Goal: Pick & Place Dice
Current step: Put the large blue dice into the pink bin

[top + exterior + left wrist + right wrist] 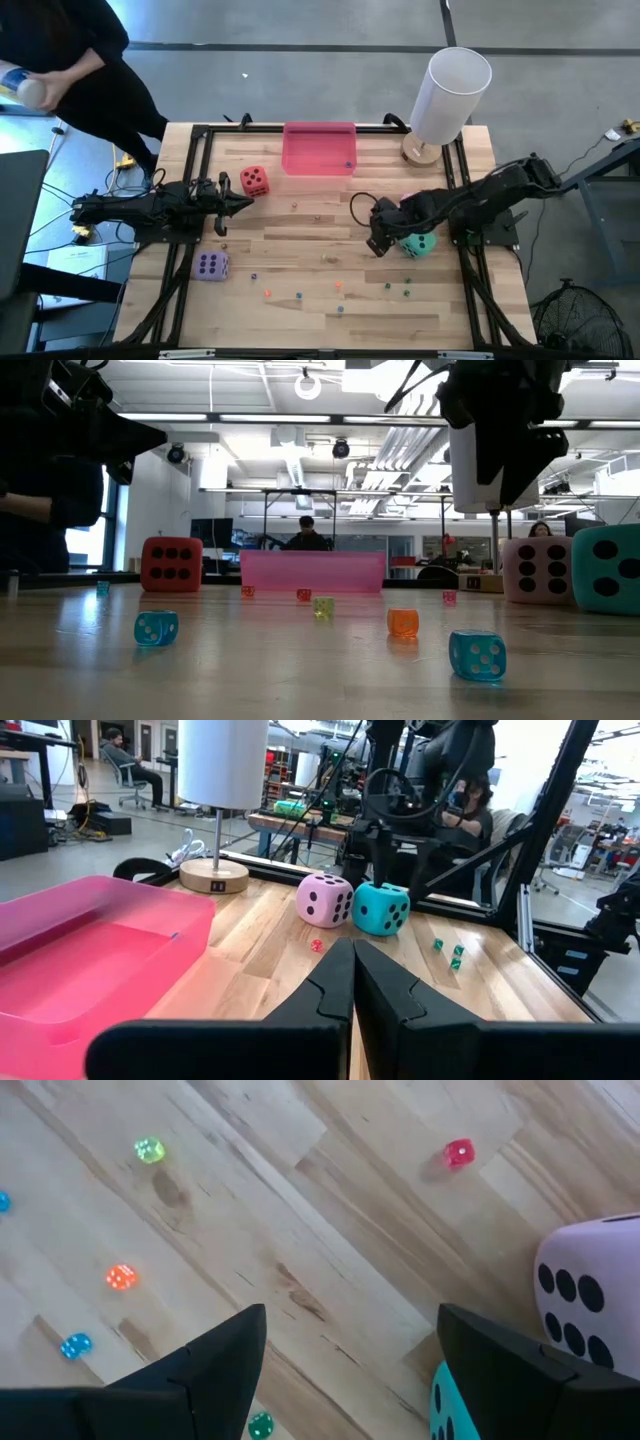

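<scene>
On your left, the left tool is held well above the desk near its left edge, its fingers pressed fully together with nothing between them. The red die lies just beyond its tip, towards the pink tray, and is apart from the tool. Nearer the front edge on that side, the purple die rests on the wood by the frame rail.

Moving to the middle, the pink tray stands at the far edge of the desk; a small dark speck shows near one corner inside it, too small for you to tell what it is. In front of it, the tiny dice are scattered loose over the boards: from the low view you can pick out a blue one, a yellow-green one, an orange one and another blue one closest to the camera.

To the right, the right tool hangs over the desk with its fingers spread wide and nothing gripped between them; bare wood shows in the gap. The teal die lies just beside that tool, and the pink die sits touching the teal one, mostly covered by the arm from above. A white lamp stands at the far right corner.

A person in dark clothes stands off the far left corner.
</scene>
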You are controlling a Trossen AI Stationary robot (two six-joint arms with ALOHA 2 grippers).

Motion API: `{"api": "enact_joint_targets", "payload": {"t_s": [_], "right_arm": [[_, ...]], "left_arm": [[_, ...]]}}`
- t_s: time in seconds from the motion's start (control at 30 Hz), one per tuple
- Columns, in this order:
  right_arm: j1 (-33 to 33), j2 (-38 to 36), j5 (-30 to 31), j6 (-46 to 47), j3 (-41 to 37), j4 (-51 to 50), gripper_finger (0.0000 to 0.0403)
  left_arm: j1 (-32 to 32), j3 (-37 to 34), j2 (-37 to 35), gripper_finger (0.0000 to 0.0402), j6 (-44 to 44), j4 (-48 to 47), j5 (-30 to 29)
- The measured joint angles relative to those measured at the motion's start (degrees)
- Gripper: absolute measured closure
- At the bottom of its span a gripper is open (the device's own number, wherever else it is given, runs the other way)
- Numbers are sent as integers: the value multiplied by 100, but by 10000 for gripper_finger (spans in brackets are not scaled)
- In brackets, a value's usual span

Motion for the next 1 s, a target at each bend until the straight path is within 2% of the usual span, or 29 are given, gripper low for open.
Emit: {"api": "enact_joint_targets", "payload": {"t_s": [0.13,0.3,0.53,0.63,0.8,1.0], "right_arm": [[52,-7,83,-50,0,-36,117],[127,-9,151,-23,0,-551,117],[153,-14,129,105,2,-341,113],[153,-14,87,104,2,-298,88],[140,-16,-23,-33,2,-224,12],[145,-27,-56,106,2,-229,16]], "left_arm": [[1,0,0,401,0,0,0],[1,0,0,401,0,1,0],[0,0,0,401,0,2,0],[2,0,0,401,0,2,0],[2,0,2,401,0,1,0],[1,0,1,401,0,2,0]]}}
